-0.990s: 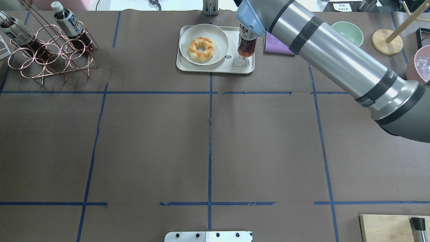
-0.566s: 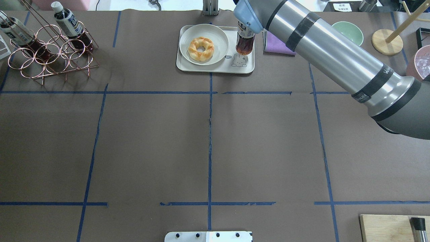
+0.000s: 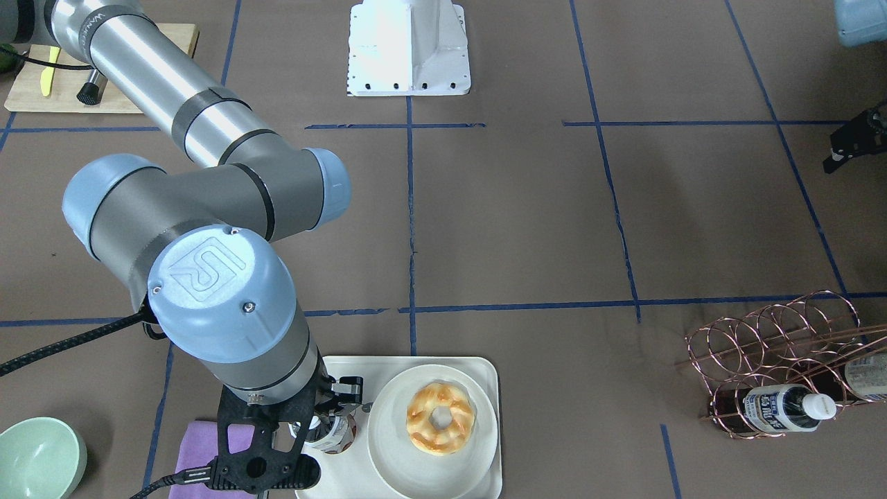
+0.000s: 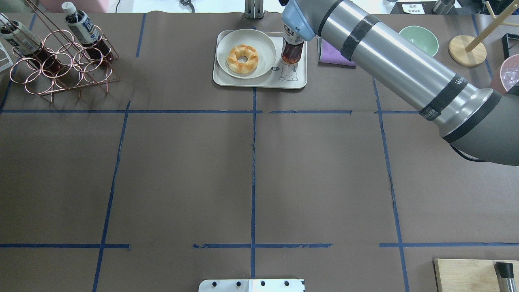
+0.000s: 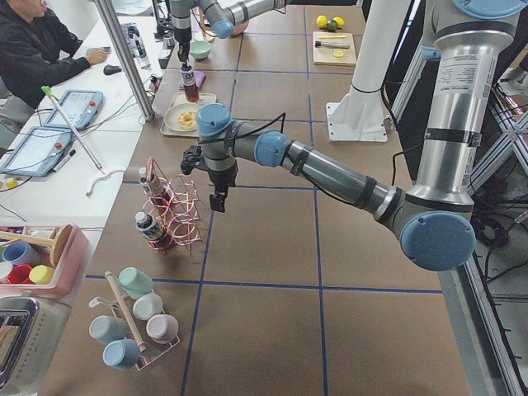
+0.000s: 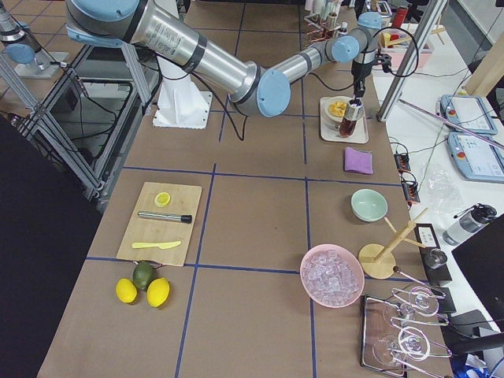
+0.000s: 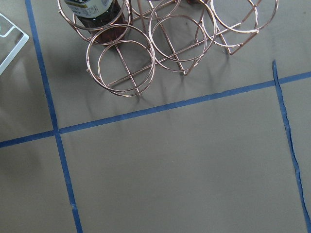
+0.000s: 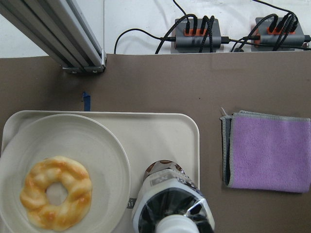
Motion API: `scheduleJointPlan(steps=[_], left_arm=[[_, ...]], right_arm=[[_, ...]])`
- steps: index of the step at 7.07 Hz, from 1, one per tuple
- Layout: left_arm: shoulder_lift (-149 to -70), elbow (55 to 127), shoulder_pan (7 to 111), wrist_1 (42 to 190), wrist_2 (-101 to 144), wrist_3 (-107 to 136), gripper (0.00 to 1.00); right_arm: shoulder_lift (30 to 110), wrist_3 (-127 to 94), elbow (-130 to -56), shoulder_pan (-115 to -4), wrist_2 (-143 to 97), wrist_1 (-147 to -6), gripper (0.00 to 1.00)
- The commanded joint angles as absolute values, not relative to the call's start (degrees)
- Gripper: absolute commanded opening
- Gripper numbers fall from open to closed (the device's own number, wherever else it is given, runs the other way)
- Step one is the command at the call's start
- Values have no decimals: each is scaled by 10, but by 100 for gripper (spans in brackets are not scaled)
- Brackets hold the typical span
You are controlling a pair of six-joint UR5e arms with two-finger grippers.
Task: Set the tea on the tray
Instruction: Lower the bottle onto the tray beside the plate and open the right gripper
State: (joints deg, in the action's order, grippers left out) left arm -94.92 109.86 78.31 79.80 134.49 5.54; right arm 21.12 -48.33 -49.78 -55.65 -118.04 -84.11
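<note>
At the far left a copper-coloured wire ring rack (image 4: 61, 61) holds spare clear bottles of dark tea (image 4: 83, 30). The left end effector (image 5: 219, 198) hangs over the brown paper-covered desk (image 4: 251, 170) just beside that rack; I cannot tell how far open it is, and nothing shows in it.

Further right sits the cream-white rounded-rectangle tray (image 4: 259, 83), carrying a round white plate (image 4: 265, 40) with a glazed twisted doughnut (image 4: 242, 59). The small clear plastic tea bottle (image 4: 292, 50) stands upright over the tray's bare corner beside the plate, just above the line-drawn dog. The right end effector (image 3: 326, 416) is closed around its upper part. Whether the base touches the tray I cannot tell.

This looks like the set-down step, nearly finished. The next move likely calls for settling the bottle flat, opening the fingers, then lifting straight up so it does not tip against the plate.

Right of the tray lies a folded purple cloth (image 4: 330, 54).
</note>
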Motion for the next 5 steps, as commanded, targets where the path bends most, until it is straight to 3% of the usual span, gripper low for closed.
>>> scheduleJointPlan(steps=[1,2,3,4,5], left_arm=[[-949,1099,783,798,1345,55,100],[-949,1099,783,798,1345,55,100],[-949,1099,783,798,1345,55,100],[-949,1099,783,798,1345,55,100],[-950,1099,783,798,1345,55,100]], right_arm=[[209,-483,-494,-555,-1180,-836,0],[208,-487,-494,-555,-1180,-835,2],[208,-488,-494,-555,-1180,-834,17],[208,-488,-494,-552,-1180,-834,49],[208,-487,-494,-549,-1180,-832,71]])
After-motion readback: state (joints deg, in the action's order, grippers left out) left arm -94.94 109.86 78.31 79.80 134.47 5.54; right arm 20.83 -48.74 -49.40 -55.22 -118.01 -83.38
